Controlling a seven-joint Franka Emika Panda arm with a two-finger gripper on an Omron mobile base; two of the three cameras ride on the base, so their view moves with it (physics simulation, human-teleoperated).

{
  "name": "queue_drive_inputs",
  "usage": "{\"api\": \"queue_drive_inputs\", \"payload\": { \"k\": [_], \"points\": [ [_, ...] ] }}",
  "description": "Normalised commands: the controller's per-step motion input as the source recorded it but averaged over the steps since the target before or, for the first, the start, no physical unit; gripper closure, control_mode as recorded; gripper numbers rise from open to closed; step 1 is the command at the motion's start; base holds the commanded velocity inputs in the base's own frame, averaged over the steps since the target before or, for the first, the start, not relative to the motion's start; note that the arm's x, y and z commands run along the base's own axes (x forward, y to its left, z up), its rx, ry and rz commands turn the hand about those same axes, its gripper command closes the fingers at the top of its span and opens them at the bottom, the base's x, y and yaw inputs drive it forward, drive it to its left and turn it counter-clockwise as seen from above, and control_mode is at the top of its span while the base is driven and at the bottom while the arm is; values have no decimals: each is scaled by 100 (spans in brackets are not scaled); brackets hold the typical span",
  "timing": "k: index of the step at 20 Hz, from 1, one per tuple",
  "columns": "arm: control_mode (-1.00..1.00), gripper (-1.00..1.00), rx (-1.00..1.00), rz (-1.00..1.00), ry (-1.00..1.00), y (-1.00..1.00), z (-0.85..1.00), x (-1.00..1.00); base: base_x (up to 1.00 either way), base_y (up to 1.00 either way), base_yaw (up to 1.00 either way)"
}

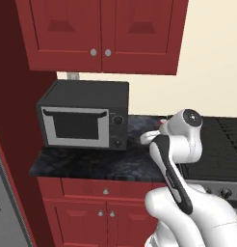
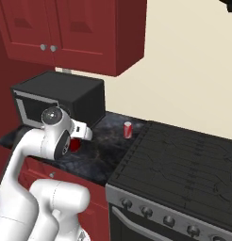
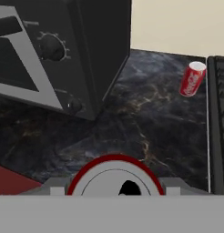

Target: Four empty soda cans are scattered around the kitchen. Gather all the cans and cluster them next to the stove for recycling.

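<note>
Two red soda cans in view: one clamped in the gripper (image 3: 116, 193) above the worktop (image 3: 145, 118) near the microwave (image 1: 84, 115), the other (image 2: 128, 130) upright just beside the stove (image 2: 184, 160).

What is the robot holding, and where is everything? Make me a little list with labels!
end effector: shut on a red can, above the counter
held can: red with a silver top, between the fingers
other can: red, upright on the counter beside the stove
stove: black grated cooktop, right of the counter
microwave: black, on the counter's left
counter: black marbled
</note>
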Motion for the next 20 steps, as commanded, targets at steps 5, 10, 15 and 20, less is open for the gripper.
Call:
{"api": "queue_drive_inputs", "payload": {
  "k": [5, 10, 15, 20],
  "points": [
    [-100, 100, 0, 0, 18, 2, 0, 26, 0, 0, 0],
    [-100, 100, 0, -14, 11, 0, 0, 26, 0, 0, 0],
    [-100, 100, 0, -23, 2, -3, 0, 24, 0, 0, 0],
    [-100, 100, 0, -17, 1, -27, 0, 26, 0, 0, 0]
  ]
}}
